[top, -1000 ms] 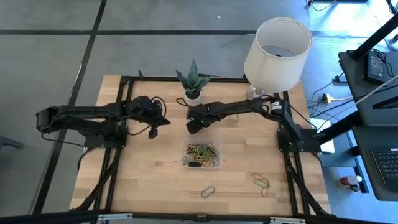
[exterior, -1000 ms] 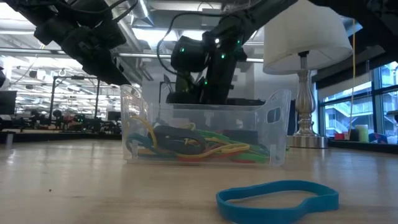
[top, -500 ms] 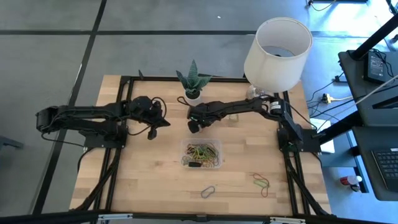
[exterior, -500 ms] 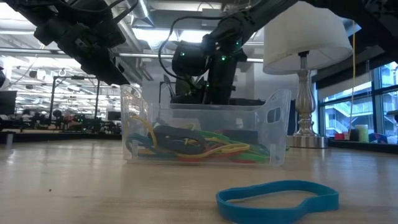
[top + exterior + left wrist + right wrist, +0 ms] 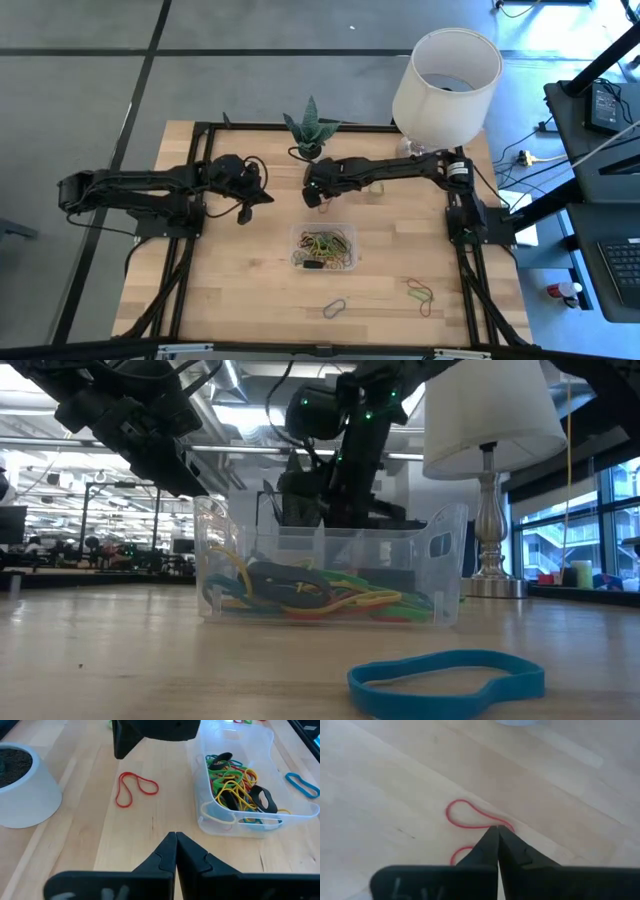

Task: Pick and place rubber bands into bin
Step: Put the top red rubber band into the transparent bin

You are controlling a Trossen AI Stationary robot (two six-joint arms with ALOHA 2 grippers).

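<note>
The right gripper, fingers pressed together, hangs above a red rubber band lying flat on the desk between the white plant pot and the bin. Whether it holds the thin floppy loop I cannot tell; a shallow pinch could let it slip or snap free on lifting. The left gripper waits, shut and empty. The clear bin holds a tangle of coloured rubber bands.

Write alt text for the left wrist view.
A clear bin holding a tangle of coloured bands sits on a wooden table, with a red band lying loose beside it. The left pincer is shut in the foreground; a white pot stands at the edge.
</note>
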